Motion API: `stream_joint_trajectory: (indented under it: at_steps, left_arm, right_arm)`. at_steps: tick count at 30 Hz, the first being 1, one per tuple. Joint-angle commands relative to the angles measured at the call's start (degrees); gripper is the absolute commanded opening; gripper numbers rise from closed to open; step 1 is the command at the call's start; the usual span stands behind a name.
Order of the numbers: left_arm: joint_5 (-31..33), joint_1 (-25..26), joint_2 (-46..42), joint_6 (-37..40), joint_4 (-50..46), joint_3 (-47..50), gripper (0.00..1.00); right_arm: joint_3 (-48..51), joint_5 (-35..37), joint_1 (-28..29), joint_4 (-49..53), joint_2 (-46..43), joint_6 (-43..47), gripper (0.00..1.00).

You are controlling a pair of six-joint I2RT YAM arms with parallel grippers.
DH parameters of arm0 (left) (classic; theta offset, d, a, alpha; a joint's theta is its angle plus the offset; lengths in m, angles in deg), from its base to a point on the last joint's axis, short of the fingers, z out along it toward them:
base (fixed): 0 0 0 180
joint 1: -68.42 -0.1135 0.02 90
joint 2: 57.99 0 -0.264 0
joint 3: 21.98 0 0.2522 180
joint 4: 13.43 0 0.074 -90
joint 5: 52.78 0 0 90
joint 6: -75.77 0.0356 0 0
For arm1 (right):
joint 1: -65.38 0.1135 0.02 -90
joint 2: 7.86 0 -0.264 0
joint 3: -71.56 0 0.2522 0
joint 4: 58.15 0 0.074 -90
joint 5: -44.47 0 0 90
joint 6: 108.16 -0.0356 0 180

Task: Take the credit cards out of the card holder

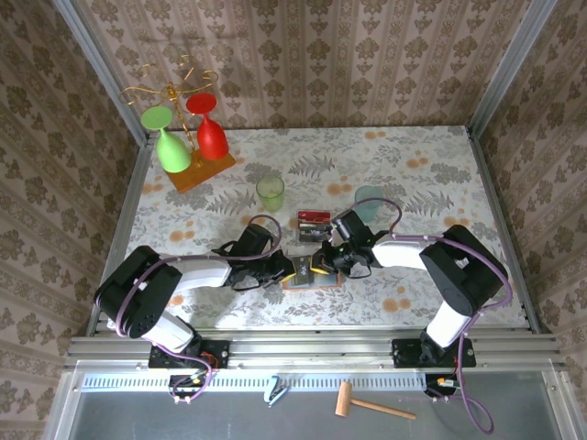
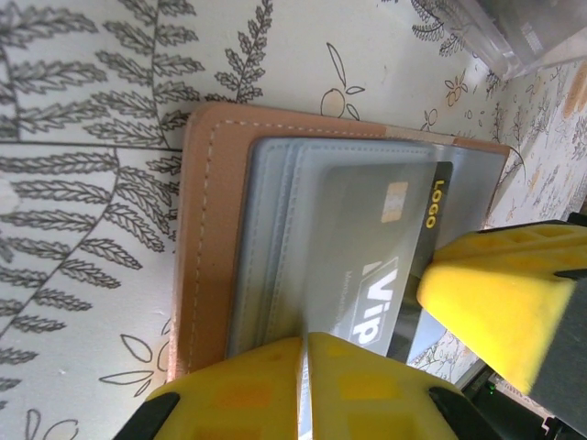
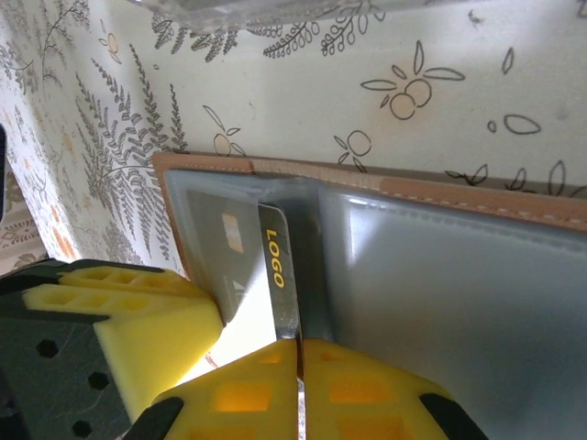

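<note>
The salmon-pink card holder (image 1: 310,281) lies open on the table between both grippers, its grey-blue pockets (image 2: 275,229) facing up. A silvery-grey card (image 2: 376,229) marked "VIP" and "LOGO" sticks partway out of a pocket toward the wallet's fold. My left gripper (image 2: 305,341) is shut on the card holder's pocket edge (image 2: 206,229). From the opposite side, my right gripper (image 3: 299,344) is shut on the dark end of that silvery-grey card (image 3: 275,266). A red card (image 1: 314,218) lies in a clear plastic box just behind the card holder (image 3: 459,197).
A glass rack on an orange wooden base (image 1: 200,170) holds a green and a red glass at the back left. A green cup (image 1: 270,192) and a clear cup (image 1: 369,200) stand behind the wallet. A wooden mallet (image 1: 371,403) lies off the table in front.
</note>
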Motion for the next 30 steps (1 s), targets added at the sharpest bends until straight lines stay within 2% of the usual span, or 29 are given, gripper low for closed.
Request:
stream_joint_trajectory:
  at_steps: [1, 15, 30]
  left_arm:
    - [1.29, -0.09, 1.11, 0.92, -3.81, 0.27, 0.12]
    - [1.31, -0.05, 0.78, 0.85, -3.32, 0.62, 0.12]
    - [0.99, -0.02, 1.15, 0.53, -1.94, 1.05, 0.12]
  right_arm:
    - [0.97, 1.46, -1.05, 3.98, -2.79, 2.31, 0.07]
    - [-0.44, 5.98, -2.73, 14.60, -9.70, 7.44, 0.06]
    - [-1.36, 7.97, -2.69, 16.57, -11.52, 7.92, 0.06]
